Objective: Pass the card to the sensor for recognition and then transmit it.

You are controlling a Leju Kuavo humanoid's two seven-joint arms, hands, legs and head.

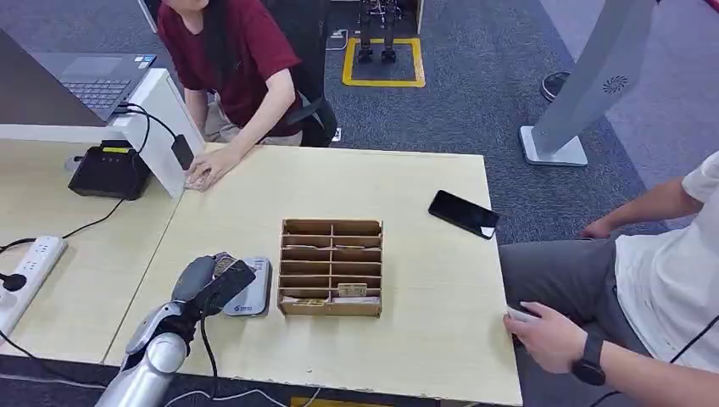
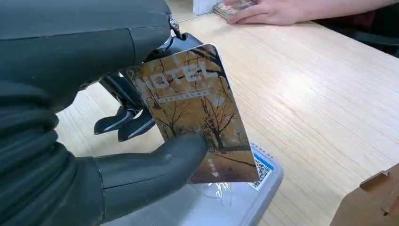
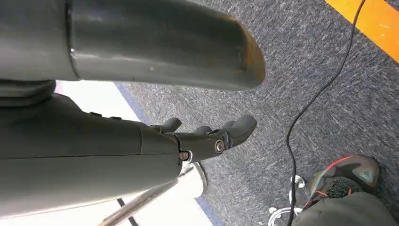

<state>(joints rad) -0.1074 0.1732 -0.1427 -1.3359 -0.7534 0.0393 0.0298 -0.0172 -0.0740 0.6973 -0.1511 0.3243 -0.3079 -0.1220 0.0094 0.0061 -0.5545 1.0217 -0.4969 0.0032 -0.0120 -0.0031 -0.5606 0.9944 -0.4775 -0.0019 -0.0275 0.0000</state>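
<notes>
My left hand (image 1: 208, 284) pinches a card (image 2: 197, 113) printed with bare autumn trees, thumb (image 2: 155, 169) on its face and the fingers behind it. The card hangs just above the grey-white sensor pad (image 1: 251, 297), whose top with a QR sticker (image 2: 261, 172) lies right under the card's lower edge; contact cannot be told. In the head view the card (image 1: 231, 273) shows as a small brownish patch at the fingers. My right hand (image 3: 207, 139) hangs by my side over the carpet with its fingers apart and nothing in it.
A wooden slotted card rack (image 1: 331, 266) stands right of the pad. A black phone (image 1: 463, 214) lies further right. A person in red (image 1: 233, 59) rests a hand at the table's far left; another person's hand (image 1: 551, 335) waits at the right edge. A power strip (image 1: 25, 275) lies left.
</notes>
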